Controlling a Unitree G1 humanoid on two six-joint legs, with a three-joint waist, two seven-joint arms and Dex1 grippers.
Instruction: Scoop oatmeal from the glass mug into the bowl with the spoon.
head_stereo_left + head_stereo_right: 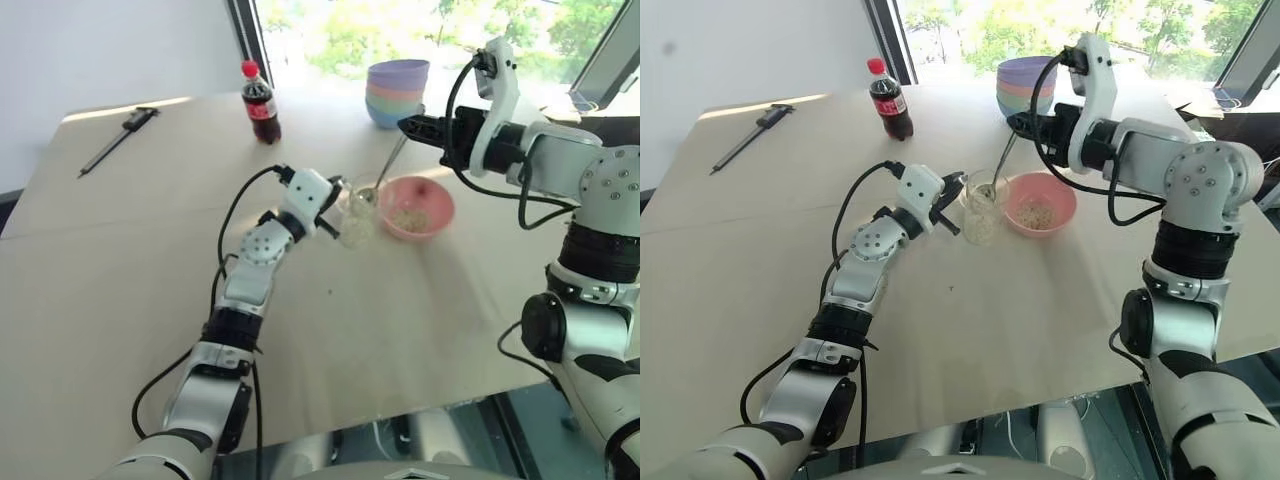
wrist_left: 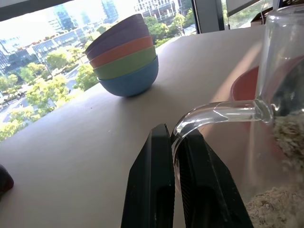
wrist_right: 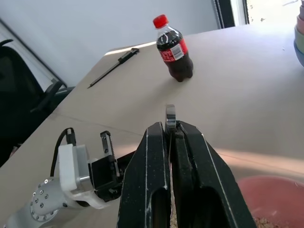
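— Gripping the handle of the glass mug [image 2: 280,95] is the left gripper [image 2: 178,156], is that what is seen?
— Yes. Its two black fingers are closed on the clear handle, and the glass mug is kept upright on the counter [image 1: 120,290], just beside the bowl [image 1: 416,208].
— And the right gripper [image 3: 170,137]?
— It is held above the glass mug and shut on the top of the spoon [image 1: 1002,160]. The thin handle is seen slanting down from it, with the head lowered into the mouth of the mug.
— Where is the oatmeal [image 2: 273,209] found?
— Some is seen at the bottom of the mug, and a small pale heap is also seen in the pink bowl.
— What else is laid out?
— A stack of bowls [image 1: 396,92] is placed behind the pink one, near the window; a cola bottle [image 1: 259,102] is set well apart on the robot's left, and a long dark tool [image 1: 118,138] is left farther out that way.
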